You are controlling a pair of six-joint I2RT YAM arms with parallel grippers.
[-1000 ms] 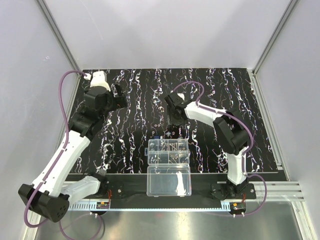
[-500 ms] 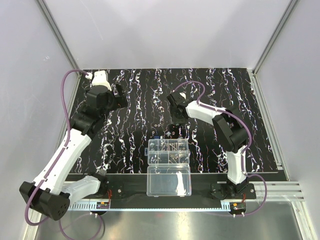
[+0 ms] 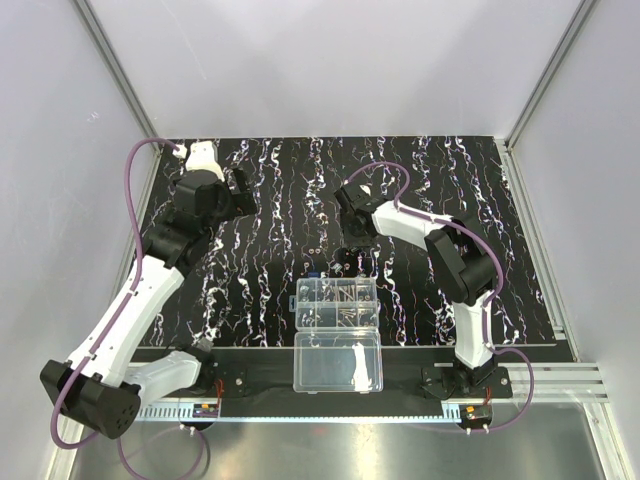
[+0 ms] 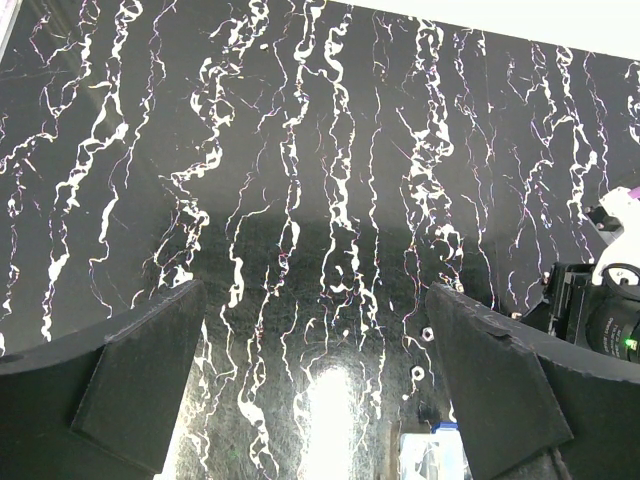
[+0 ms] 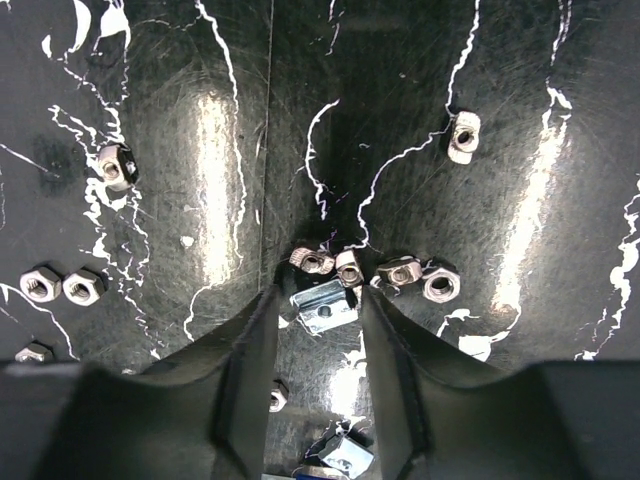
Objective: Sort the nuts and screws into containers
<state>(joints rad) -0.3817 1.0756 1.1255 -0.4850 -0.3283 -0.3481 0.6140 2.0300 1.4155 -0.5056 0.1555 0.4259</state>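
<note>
My right gripper is low over the mat and still closing around a silvery rectangular nut, which lies in the narrow gap between its fingertips. Several more nuts lie just beyond it and around it, some far off. In the top view this gripper is just beyond the clear organizer box, whose compartments hold small metal pieces. My left gripper is wide open and empty, high over the mat's far left. Two nuts show near its right finger. No loose screws show.
The undivided clear lid half lies open toward the near edge. A small blue piece sits by the box's far left corner, also in the left wrist view. A second rectangular nut lies between my right gripper and the box. White walls enclose the mat.
My right gripper has shifted slightly away from the box. My left arm has hardly moved.
</note>
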